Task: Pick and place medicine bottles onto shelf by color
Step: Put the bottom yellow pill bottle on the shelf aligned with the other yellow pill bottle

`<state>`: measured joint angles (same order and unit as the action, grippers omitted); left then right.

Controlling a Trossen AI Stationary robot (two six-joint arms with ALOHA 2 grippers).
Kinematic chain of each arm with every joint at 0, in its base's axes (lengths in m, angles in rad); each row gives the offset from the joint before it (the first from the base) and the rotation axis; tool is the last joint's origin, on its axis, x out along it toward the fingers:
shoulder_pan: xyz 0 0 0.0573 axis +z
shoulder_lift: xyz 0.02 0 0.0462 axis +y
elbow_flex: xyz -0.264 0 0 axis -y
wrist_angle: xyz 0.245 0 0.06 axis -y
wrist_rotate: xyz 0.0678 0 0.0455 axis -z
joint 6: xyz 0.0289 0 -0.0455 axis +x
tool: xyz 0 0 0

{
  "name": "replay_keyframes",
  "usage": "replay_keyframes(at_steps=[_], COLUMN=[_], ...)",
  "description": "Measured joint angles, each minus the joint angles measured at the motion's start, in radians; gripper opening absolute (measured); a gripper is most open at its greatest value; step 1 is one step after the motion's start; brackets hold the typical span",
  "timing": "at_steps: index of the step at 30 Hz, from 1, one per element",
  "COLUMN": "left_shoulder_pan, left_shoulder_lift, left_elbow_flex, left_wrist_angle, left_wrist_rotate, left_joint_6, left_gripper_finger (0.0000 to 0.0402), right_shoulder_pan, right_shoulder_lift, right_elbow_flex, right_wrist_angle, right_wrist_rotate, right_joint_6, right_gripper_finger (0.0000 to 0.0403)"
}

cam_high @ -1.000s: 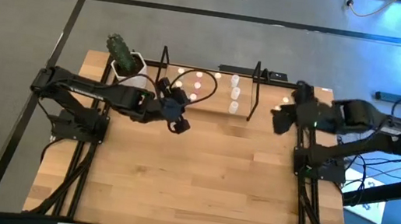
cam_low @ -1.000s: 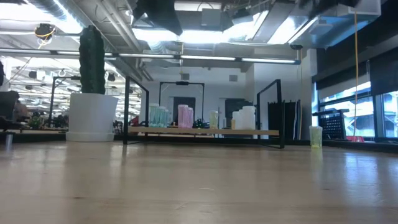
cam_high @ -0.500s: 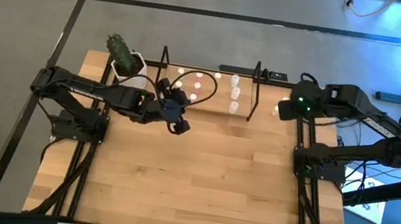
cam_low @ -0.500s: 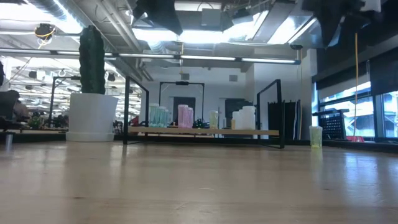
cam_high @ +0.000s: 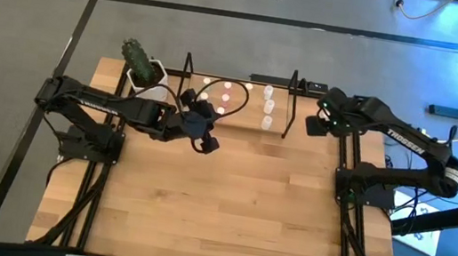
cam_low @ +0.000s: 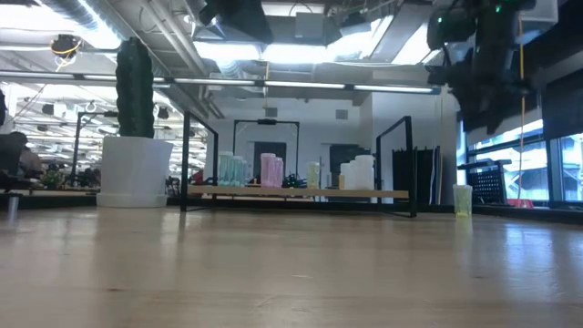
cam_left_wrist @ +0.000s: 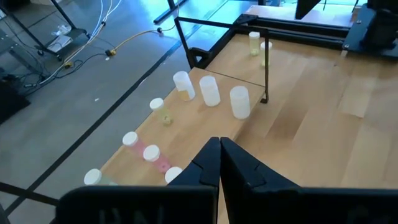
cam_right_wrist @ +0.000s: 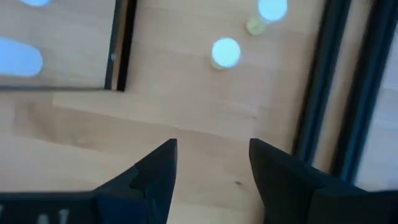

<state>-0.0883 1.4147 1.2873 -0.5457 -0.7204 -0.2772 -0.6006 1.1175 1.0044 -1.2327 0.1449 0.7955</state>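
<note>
Now the right pincer (cam_high: 313, 125), fingers apart and empty, has swung down over the two loose bottles (cam_right_wrist: 225, 53) just ahead of it, seemingly lining up its next pick.

A light wooden table (cam_high: 228, 200) fills the middle of the high view, most of its top bare. Along its upper edge stands a low wire shelf (cam_high: 237, 102) with a wooden floor, carrying small bottles (cam_high: 268, 107) grouped in clusters: green and pink toward the left, white toward the right. At the table's upper left corner sits a white pot with a cactus (cam_high: 143, 67). Right of the shelf, near the upper right corner, two more small bottles (cam_right_wrist: 225, 53) stand directly on the wood, close together.
</note>
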Motion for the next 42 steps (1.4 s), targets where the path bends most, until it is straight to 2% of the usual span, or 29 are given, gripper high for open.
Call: replay_keyframes(at_steps=[5,8,13,21,24,42], left_shoulder_pan=[0.000,0.000,0.024,0.097,0.126,0.136], left_shoulder_lift=[0.000,0.000,0.000,0.000,0.000,0.000], left_elbow_flex=[0.000,0.000,0.000,0.000,0.000,0.000], left_wrist_angle=[0.023,0.069,0.114,0.114,0.114,0.113], left_wrist_rotate=[0.005,0.053,0.200,0.489,0.551,0.546], left_joint_6=[0.017,0.083,0.172,0.183,0.183,0.180], left_gripper_finger=[0.0000,0.0000,0.0000,0.0000,0.0000,0.0000], right_shoulder_pan=[-0.045,-0.064,-0.085,-0.085,-0.085,-0.085], right_shoulder_lift=[0.000,0.000,0.000,0.000,0.000,0.000], right_elbow_flex=[-0.056,-0.066,-0.071,-0.071,-0.071,-0.071], right_wrist_angle=[0.132,0.145,0.144,0.144,0.144,0.148], right_wrist_rotate=[-0.026,-0.025,-0.026,-0.026,-0.026,-0.025], right_joint_6=[-0.043,-0.042,-0.041,0.013,0.031,0.034], right_gripper_finger=[0.0202,0.0202,0.0202,0.0202,0.0202,0.0202])
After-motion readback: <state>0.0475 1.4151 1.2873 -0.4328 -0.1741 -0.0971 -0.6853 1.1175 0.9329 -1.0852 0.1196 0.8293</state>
